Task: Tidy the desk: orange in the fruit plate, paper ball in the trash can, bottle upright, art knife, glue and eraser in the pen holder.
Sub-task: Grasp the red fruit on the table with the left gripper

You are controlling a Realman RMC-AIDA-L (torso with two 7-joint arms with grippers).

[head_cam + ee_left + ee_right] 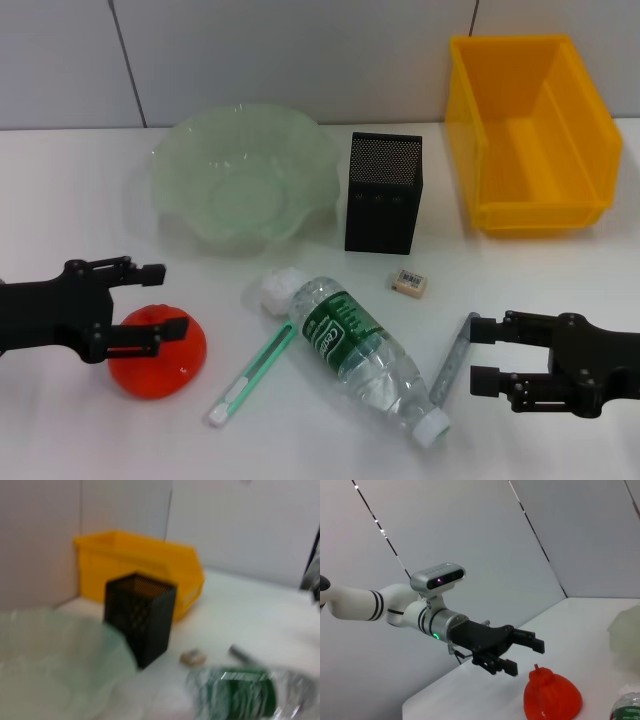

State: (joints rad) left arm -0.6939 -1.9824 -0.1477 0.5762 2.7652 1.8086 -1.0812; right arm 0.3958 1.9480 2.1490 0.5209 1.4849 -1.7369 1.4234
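I am on the first step: getting the orange (157,351) into the fruit plate (245,176). My left pincer (160,300) hangs over the orange with its fingers apart. One finger sits above the fruit and one is out past it, so I judge the orange is not gripped yet. From the right wrist view the left pincer (522,652) floats a bit above the orange (552,696), not touching it.

Next I should bring the left pincer down so the fingers go on both sides of the orange, then squeeze. After that I lift and carry it forward and a little to the right of the pincer, where the green glass plate waits.

My right pincer (482,354) hovers above the desk (60,200) with its fingers apart, holding nothing. The grey art knife (455,355) lies just beside it. The bottle (364,353) lies on its side between the two pincers, with the paper ball (277,288) touching its base. The eraser (411,282) sits near the pen holder (383,192), and the trash can (532,132) is far ahead of the right pincer.
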